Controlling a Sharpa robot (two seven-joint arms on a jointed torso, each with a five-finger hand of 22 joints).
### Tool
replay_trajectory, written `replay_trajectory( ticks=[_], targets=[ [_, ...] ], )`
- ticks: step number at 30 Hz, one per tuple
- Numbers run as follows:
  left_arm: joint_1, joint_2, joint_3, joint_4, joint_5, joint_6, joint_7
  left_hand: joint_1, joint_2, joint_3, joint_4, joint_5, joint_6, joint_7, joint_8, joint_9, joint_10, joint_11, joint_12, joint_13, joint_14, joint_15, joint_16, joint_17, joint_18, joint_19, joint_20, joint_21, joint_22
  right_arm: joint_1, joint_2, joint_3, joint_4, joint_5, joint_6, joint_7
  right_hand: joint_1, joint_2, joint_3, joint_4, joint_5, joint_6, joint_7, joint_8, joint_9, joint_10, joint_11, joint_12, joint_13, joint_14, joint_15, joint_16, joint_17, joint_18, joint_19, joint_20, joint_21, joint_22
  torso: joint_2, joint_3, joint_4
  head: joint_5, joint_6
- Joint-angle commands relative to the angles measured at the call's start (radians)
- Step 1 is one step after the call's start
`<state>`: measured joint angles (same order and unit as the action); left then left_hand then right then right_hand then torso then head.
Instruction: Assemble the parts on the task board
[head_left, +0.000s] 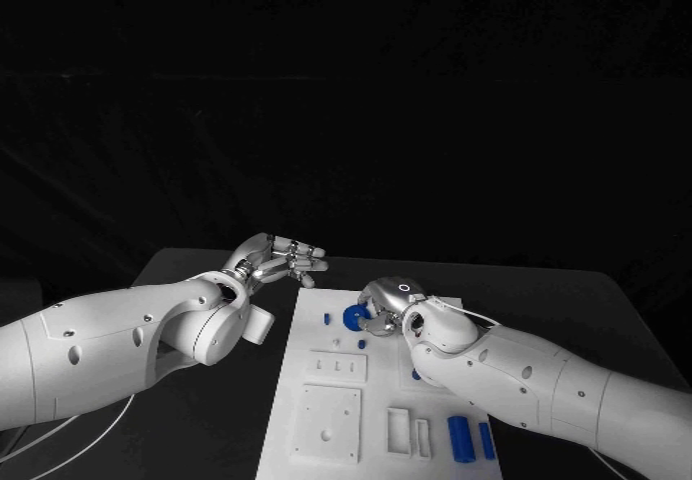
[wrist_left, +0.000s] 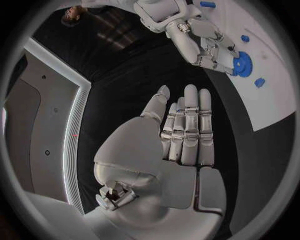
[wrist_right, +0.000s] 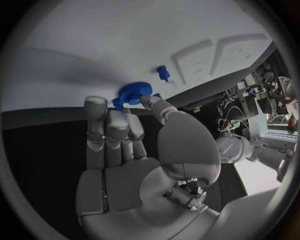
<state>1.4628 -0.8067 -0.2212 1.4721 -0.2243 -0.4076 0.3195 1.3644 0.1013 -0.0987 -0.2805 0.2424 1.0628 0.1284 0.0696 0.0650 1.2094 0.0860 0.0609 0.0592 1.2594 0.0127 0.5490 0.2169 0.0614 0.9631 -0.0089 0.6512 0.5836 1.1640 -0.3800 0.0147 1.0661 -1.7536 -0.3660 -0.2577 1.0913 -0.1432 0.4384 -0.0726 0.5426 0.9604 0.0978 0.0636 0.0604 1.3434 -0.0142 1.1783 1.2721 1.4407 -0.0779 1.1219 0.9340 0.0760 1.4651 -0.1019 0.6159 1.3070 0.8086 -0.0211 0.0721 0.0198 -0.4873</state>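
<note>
The white task board lies in the middle of the black table. A blue gear sits at its far end. My right hand reaches over that end and pinches the gear at its rim between thumb and fingertips. The left wrist view shows the same gear under the right hand. My left hand hovers off the board's far left corner with its fingers straight and nothing in it. Small blue pegs stand near the gear.
Two blue cylinders lie at the board's near right. White raised blocks and a slotted piece occupy its near half. Another blue piece peeks out beside my right forearm. Black table surrounds the board.
</note>
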Motion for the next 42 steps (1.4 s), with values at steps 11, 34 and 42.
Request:
replay_trajectory(
  ticks=[11,34,42],
  targets=[
    [0.001,0.002,0.001,-0.003,-0.003,0.005,0.006,-0.013,-0.017,0.055,0.001,0.001,-0.005,0.004,-0.004,0.001,-0.012,0.002,-0.002,0.0,-0.005,-0.001,0.002,-0.001,0.015,-0.016,0.002,0.011,0.021,0.0,-0.011,0.0,-0.006,0.118,0.074,0.049,-0.085,0.04,0.118,-0.084,0.008,0.058,0.0,-0.002,0.002,-0.001,0.002,0.008,0.01,0.002,-0.006,0.005,0.014,0.002,0.05,-0.004,0.006,0.011,0.0,-0.0005,-0.0005,-0.001,-0.001],
    [0.001,-0.013,0.001,-0.024,-0.003,0.01,0.015,-0.014,-0.024,0.064,0.002,-0.012,-0.002,0.002,-0.004,0.001,0.001,-0.001,-0.003,0.0,-0.009,-0.001,-0.002,-0.003,0.013,-0.017,0.003,0.005,0.022,0.015,-0.261,0.079,0.172,0.422,-0.086,0.324,0.076,0.076,-0.25,-0.087,-0.067,0.071,0.013,-0.002,0.002,-0.011,0.02,-0.005,-0.009,-0.001,0.005,-0.022,-0.003,0.011,0.047,0.008,-0.019,0.006,-0.007,0.011,-0.0263,-0.014,0.014],
    [0.001,-0.013,0.0,-0.031,-0.003,0.016,0.016,-0.013,-0.023,0.065,0.002,-0.014,-0.002,0.002,-0.004,0.001,0.017,-0.006,-0.002,0.0,-0.009,-0.002,-0.005,-0.005,0.011,-0.017,0.002,0.002,0.021,0.014,-0.379,0.107,0.182,0.463,0.015,0.398,0.11,0.117,-0.356,-0.145,-0.061,0.084,0.011,-0.002,0.001,-0.014,0.019,-0.009,-0.017,0.001,0.008,-0.025,-0.001,0.009,0.048,0.011,-0.025,0.019,-0.011,0.0212,-0.0412,-0.025,0.014]
  ],
)
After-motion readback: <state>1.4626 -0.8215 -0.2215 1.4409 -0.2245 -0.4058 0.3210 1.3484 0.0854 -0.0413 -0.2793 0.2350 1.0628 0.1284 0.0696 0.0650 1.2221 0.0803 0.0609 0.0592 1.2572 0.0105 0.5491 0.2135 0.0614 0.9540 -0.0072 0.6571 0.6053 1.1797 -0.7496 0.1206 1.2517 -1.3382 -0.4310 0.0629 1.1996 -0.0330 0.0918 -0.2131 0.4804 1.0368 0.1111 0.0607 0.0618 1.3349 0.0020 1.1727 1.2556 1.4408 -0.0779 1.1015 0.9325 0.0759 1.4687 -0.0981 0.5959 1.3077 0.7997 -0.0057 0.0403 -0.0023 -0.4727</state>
